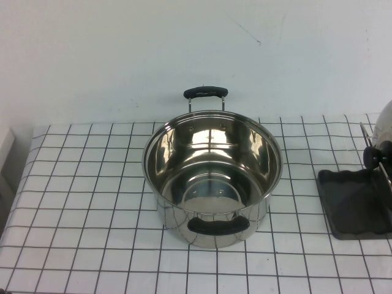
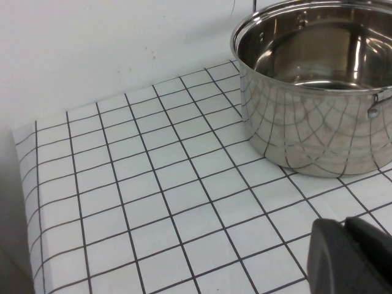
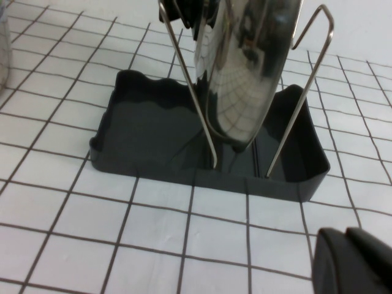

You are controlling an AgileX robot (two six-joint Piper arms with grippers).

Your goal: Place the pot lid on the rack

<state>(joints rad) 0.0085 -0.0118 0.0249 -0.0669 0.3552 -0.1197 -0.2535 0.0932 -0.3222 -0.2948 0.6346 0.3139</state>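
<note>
Already the pot lid [image 3: 245,67] stands on edge in the rack [image 3: 147,131], ahead of and above the right gripper [image 3: 354,260], whose dark fingers lie pressed together with nothing between them. The lid's shiny disc is close to upright, leaning a little, its lower rim down in the dark grey tray between two thin wire bars [image 3: 190,79]. In the right wrist view its upper part runs out of the picture, so the knob is hard to make out there — only dark shapes show behind the wires. The rack's long axis runs left to right across that view, and the lid sits right of its middle.

From the high view only a sliver of the lid [image 1: 384,122] shows at the table's far right edge, with its black knob [image 1: 375,154] facing toward the pot; the rack [image 1: 352,205] is cut off there as well. Neither arm appears in that view.

The left gripper [image 2: 352,257] is likewise fully closed and holds nothing, hovering low over the white gridded tablecloth [image 2: 153,196]. The stainless-steel pot [image 2: 318,92] stands just beyond it, uncovered — its far handle is cropped in the left wrist view, though both black handles [image 1: 206,92] show from above, where the pot sits mid-table, well apart from the rack.
</note>
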